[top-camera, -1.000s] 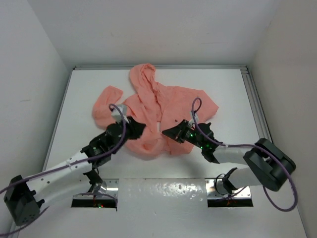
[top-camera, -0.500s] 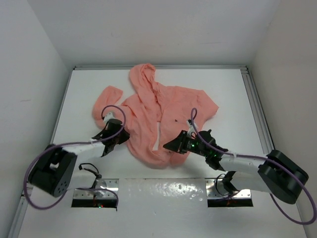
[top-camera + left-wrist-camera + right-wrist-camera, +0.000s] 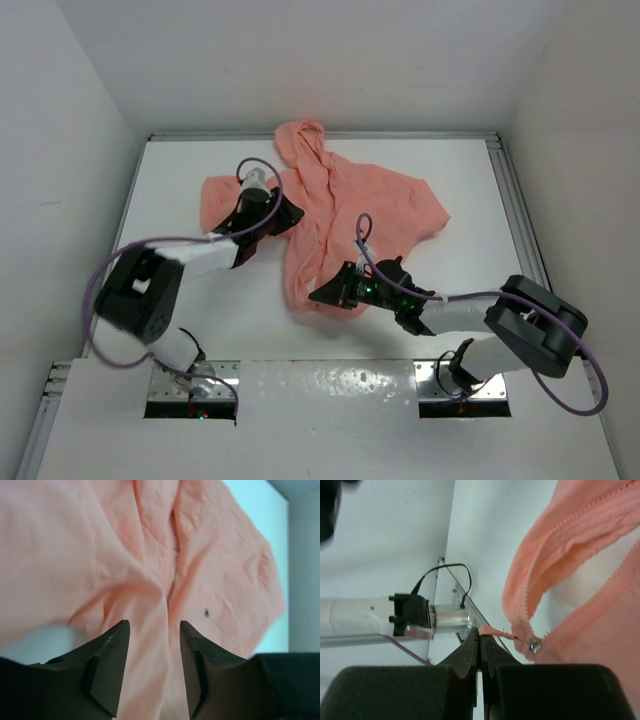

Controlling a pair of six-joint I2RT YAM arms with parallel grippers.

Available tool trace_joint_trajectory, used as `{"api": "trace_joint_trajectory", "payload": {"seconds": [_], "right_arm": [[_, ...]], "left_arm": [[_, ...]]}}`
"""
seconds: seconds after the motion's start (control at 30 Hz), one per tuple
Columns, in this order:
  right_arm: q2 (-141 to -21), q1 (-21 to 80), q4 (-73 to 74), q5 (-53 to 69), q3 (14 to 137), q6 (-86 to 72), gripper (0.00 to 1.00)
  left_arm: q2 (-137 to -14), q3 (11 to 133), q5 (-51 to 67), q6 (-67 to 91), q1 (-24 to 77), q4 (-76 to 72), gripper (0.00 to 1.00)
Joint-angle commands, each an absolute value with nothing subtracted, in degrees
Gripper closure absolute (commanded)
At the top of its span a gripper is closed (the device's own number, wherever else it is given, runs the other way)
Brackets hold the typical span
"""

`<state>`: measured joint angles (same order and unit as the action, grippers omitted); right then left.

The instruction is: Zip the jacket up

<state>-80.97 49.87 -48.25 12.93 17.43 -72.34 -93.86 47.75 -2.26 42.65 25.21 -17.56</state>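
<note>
The salmon-pink jacket [image 3: 350,205] lies crumpled at the back middle of the white table, hood toward the far wall. My left gripper [image 3: 285,215] is open over its left shoulder; in the left wrist view the gripper [image 3: 152,626] has its fingers apart above a fold of jacket fabric [image 3: 210,565]. My right gripper [image 3: 322,296] is at the jacket's near hem. In the right wrist view the gripper [image 3: 481,637] is shut on the pink zipper pull tab [image 3: 496,630]. The metal slider [image 3: 535,644] sits at the bottom of the zipper, whose teeth [image 3: 540,565] spread open above it.
The white table [image 3: 470,280] is boxed in by white walls at the back and both sides. A metal rail [image 3: 515,200] runs along its right edge. The arm mounting plates [image 3: 330,380] line the near edge. The left arm's base [image 3: 415,617] shows in the right wrist view.
My left gripper has swung from the near left up to the jacket's left shoulder. My right gripper has moved toward the near edge and slightly left with the hem. The jacket has shifted back and bunched narrower.
</note>
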Motion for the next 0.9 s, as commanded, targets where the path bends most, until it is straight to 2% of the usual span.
{"api": "trace_joint_trajectory", "payload": {"seconds": [0.0, 0.07, 0.17, 0.27, 0.33, 0.43, 0.53, 0.87], "right_arm": [[-81.38, 50.10, -51.42, 8.62, 19.25, -73.56, 1.00], [-81.91, 50.10, -52.55, 7.48, 18.64, -74.35, 1.00], [-82.70, 50.10, -55.09, 6.16, 17.32, -76.02, 1.00], [-82.71, 50.18, -55.46, 5.98, 17.67, -76.03, 1.00], [-82.62, 50.18, -55.98, 5.98, 17.67, -76.20, 1.00], [-82.09, 50.10, -55.46, 5.54, 17.75, -75.85, 1.00], [-81.91, 50.10, -55.28, 5.10, 17.67, -76.02, 1.00], [-80.77, 50.18, -55.90, 6.15, 16.70, -76.38, 1.00]], "left_arm": [[-79.57, 36.95, -3.77, 43.24, 25.75, -17.58, 0.56], [-69.33, 28.24, -4.65, 43.94, 26.36, -16.53, 0.59], [-55.61, 21.37, -5.71, 44.47, 30.73, -7.60, 0.81], [-43.82, 15.40, -3.27, 45.87, 37.58, -6.06, 0.88], [-40.36, 12.32, -0.89, 47.45, 40.33, -5.54, 0.83], [-37.18, 9.15, 3.94, 49.82, 42.18, -6.76, 0.62], [-38.23, 7.56, 7.64, 52.20, 43.68, -12.47, 0.55], [-46.13, 5.98, 8.44, 55.99, 46.05, -22.48, 0.56]]}}
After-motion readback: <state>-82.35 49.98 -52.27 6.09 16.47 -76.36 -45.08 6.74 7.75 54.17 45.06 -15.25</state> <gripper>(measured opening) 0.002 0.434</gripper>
